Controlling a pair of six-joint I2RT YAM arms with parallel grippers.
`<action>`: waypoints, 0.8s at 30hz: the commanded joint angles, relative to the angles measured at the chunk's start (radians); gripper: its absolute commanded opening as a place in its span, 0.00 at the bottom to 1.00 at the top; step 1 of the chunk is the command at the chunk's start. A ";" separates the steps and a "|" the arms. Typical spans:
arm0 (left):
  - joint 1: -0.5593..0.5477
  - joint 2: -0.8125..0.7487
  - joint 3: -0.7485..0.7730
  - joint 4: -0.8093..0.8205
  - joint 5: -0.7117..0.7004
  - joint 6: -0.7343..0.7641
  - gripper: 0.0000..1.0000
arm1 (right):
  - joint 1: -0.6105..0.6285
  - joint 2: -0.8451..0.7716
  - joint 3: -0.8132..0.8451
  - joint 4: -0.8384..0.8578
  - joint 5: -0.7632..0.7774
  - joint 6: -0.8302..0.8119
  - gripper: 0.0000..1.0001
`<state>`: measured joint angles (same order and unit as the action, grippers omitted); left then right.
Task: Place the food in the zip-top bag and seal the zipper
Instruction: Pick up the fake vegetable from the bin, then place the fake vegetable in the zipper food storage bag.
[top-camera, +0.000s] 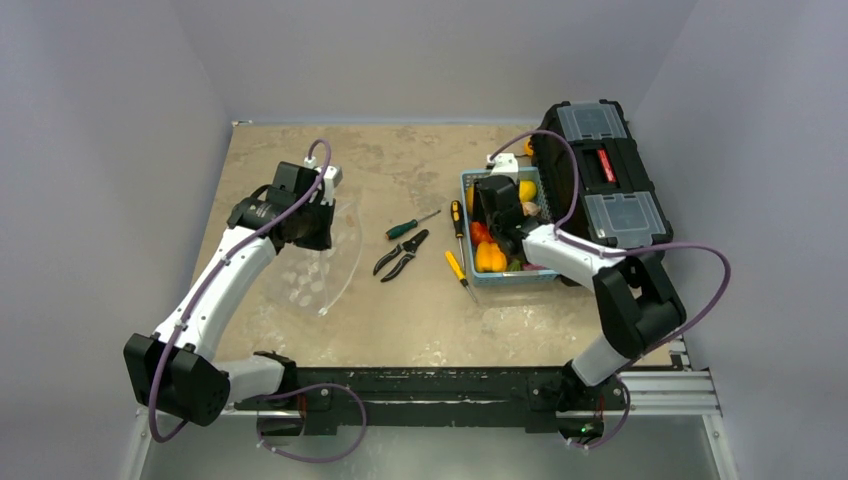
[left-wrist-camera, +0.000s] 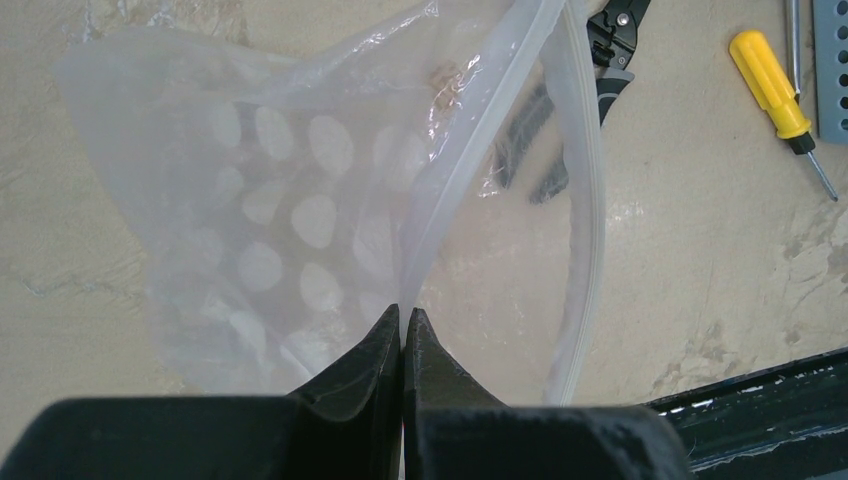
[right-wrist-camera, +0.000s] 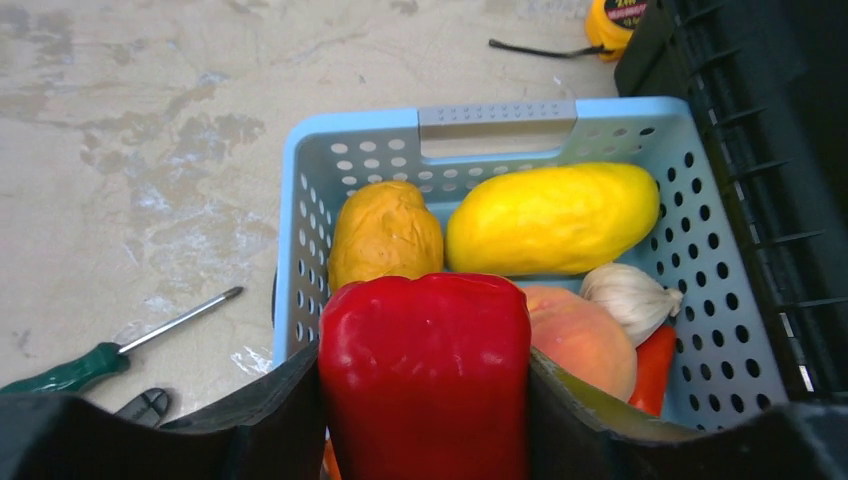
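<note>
The clear polka-dot zip-top bag (top-camera: 322, 262) hangs at the left of the table, its mouth open toward the right. My left gripper (left-wrist-camera: 402, 318) is shut on the bag's upper mouth edge (left-wrist-camera: 470, 150); the zipper strip (left-wrist-camera: 590, 210) curves down on the right. My right gripper (right-wrist-camera: 425, 370) is shut on a glossy red pepper (right-wrist-camera: 425, 385) over the light blue basket (right-wrist-camera: 497, 112). Other food lies in the basket: a yellow squash (right-wrist-camera: 555, 218), an orange-brown piece (right-wrist-camera: 385, 232), a pinkish peach (right-wrist-camera: 580, 338), a garlic bulb (right-wrist-camera: 628, 292). In the top view the right gripper (top-camera: 497, 213) is over the basket.
Pliers (top-camera: 400, 255), a green-handled screwdriver (top-camera: 410, 225) and two yellow-handled screwdrivers (top-camera: 458, 268) lie on the table between bag and basket. A black toolbox (top-camera: 600, 165) stands just right of the basket. The black mounting rail (top-camera: 430, 385) runs along the near edge.
</note>
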<state>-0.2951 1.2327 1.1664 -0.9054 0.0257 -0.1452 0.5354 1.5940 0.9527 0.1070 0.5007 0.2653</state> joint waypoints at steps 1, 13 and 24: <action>-0.003 0.007 0.010 0.023 0.002 0.003 0.00 | -0.004 -0.115 -0.048 0.108 -0.014 0.005 0.20; -0.004 0.008 0.017 0.025 0.034 -0.004 0.00 | 0.033 -0.391 -0.206 0.287 -0.581 0.078 0.09; -0.004 -0.024 0.010 0.031 0.022 -0.005 0.00 | 0.360 -0.250 -0.125 0.571 -0.815 0.244 0.09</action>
<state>-0.2951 1.2415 1.1664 -0.9054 0.0406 -0.1455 0.8631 1.2560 0.7589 0.4896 -0.1902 0.3935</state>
